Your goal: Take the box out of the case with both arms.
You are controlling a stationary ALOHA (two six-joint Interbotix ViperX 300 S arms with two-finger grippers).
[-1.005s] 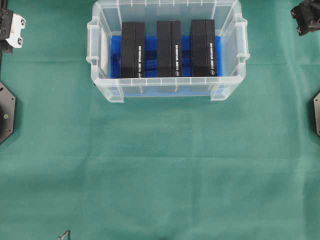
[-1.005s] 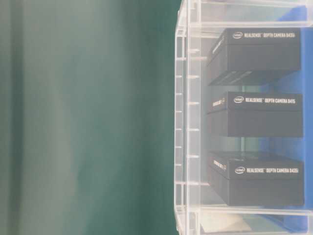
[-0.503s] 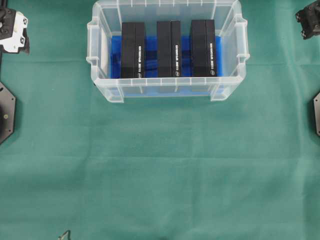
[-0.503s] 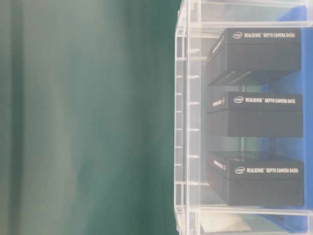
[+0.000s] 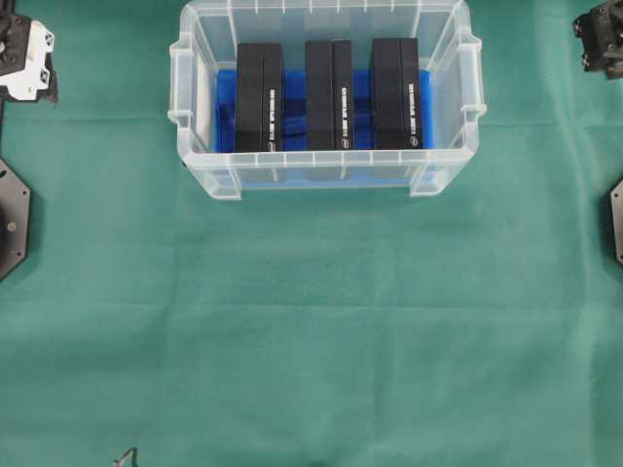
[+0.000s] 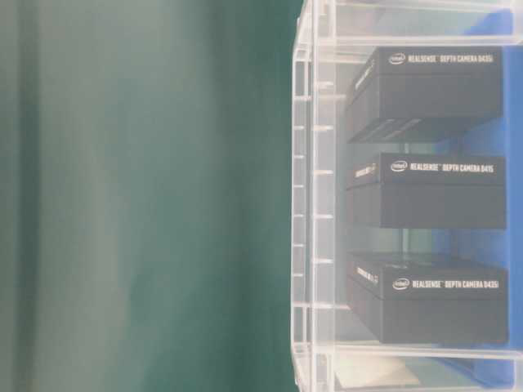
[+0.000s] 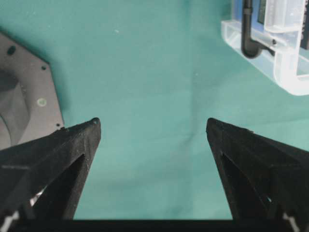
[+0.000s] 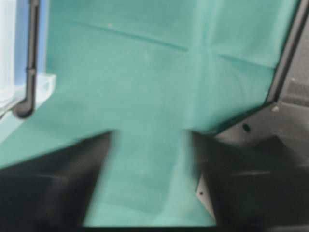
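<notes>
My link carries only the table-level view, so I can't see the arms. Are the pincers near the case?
Observer: No. Overhead, the left pincer sits in the top left corner, well apart from the case.
Operator: Is it open?
Observer: Yes. Its wrist view shows the fingers spread wide over bare green cloth.
Operator: And the right one?
Observer: The right pincer is in the top right corner. Its wrist view is blurred, but the jaws stand apart.

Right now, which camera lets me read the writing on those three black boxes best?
The table-level view: the boxes show white lettering reading "RealSense Depth Camera". Overhead, the same boxes are fully visible in the bin, but the lettering is tiny. Both wrist views catch only a bin corner.
</notes>
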